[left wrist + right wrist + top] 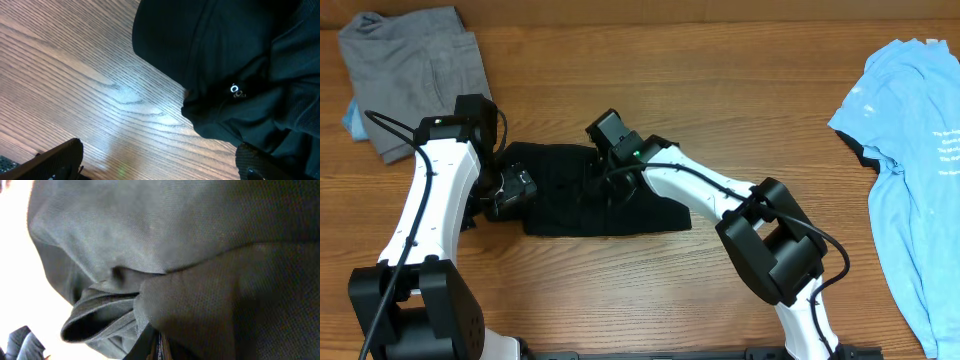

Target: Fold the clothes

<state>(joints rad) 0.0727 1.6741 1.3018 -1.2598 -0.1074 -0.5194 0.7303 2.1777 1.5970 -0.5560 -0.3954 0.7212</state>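
Table (720, 90): bore three pieces of clothing, well apart from one another.
Shirt (570, 205): lay at the middle, between the two arms.
Corner garment (415, 65): lay at the far left, behind the left arm (430, 190).
T-shirt (915, 150): lay along the right edge.
Left gripper (510, 190): sat at the shirt's left edge.
Right arm (700, 185): reached from the near right over the shirt.

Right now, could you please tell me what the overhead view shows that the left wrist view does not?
Only overhead: the grey garment at the table's far left corner, the light blue T-shirt on the right, plus the left arm and the right arm. Only left wrist: the small white logo on the cloth. Both: the black shirt lying on the wooden table.
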